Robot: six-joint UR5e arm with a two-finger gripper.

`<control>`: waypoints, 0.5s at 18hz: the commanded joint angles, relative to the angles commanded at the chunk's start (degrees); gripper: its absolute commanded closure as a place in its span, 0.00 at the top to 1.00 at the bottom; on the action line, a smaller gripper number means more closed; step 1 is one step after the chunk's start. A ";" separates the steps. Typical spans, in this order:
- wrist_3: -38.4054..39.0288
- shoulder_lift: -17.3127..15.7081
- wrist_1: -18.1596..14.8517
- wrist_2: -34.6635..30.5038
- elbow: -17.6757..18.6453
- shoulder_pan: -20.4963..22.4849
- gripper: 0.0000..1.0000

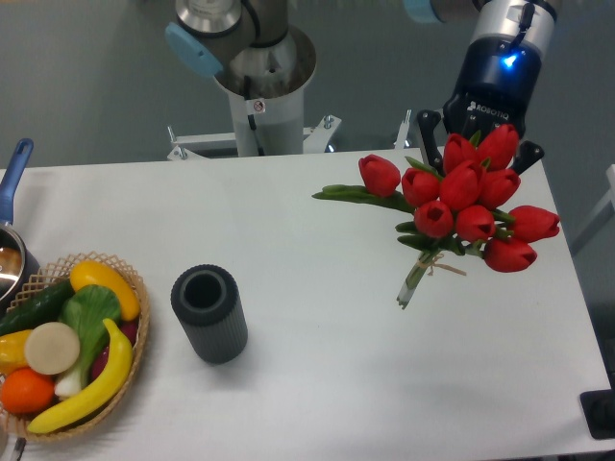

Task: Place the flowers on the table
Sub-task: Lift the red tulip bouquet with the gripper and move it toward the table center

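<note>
- The flowers (461, 206) are red tulips with green stems and leaves. A thin string is tied around the stems.
- They are over the far right part of the table (327, 384). The red heads point up and to the right. The cut ends of the stems point down at the tabletop.
- The stem ends hang above the table, but you cannot tell how far.
- One tulip and a long leaf stick out to the left of the bunch.
- The gripper (476, 144) is right behind the tulip heads. Its two dark fingers (428, 134) show on each side of the top flowers, spread apart. The flowers hide the tips, but the fingers are holding the bunch.
- A dark grey cup (209, 312) stands upright on the table, well to the left of the flowers.
- A basket (135, 331) of fruit and vegetables sits at the left edge. It has a banana (91, 384) and an orange (24, 392) in it.
- A pot with a blue handle (12, 187) peeks in at the far left.
</note>
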State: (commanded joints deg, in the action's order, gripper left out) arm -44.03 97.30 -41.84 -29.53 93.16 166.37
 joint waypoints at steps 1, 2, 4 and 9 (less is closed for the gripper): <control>0.00 -0.26 0.00 -0.26 0.26 0.00 0.25; -0.17 -0.88 0.00 -0.35 0.70 -0.08 0.25; -0.35 -2.20 0.00 -1.75 1.76 0.44 0.25; -1.31 -5.27 0.00 -10.88 5.44 0.27 0.20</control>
State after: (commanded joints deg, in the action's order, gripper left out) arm -45.35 92.03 -41.84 -40.41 98.61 166.64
